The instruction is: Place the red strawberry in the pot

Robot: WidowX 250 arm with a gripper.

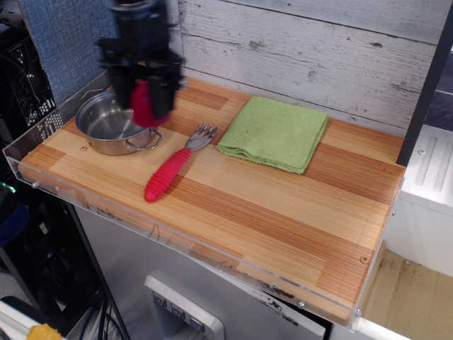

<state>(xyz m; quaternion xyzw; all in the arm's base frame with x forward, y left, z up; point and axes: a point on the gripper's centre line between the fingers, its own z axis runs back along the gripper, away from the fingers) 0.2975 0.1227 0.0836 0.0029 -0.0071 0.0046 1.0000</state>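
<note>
The claw (pixel 144 106) is hanging in the air at the far left of the worktop (pixel 283 212), clenched on the strawberry (pixel 145 103). The black fingers (pixel 121 91) are pressing the fruit from both sides, and its dark red body is showing between them with the rounded lower end poking out below. The picture is motion-blurred around the arm, so finer detail of the grip is hard to make out.

The strawberry is sitting above the right rim of the pot (pixel 106 124), not inside it and not touching it as far as can be told. The pot is standing upright near the left edge of the worktop, shiny and with nothing showing inside, one loop handle facing the near right.

Just right of the pot a fork (pixel 177 164) with a ribbed red handle is lying flat, tines pointing far and right, handle pointing near and left. Its tines are lying just beside the near left corner of a folded green cloth (pixel 274 133), which is lying flat further right, toward the far wall of pale wooden planks (pixel 318 49).
</note>
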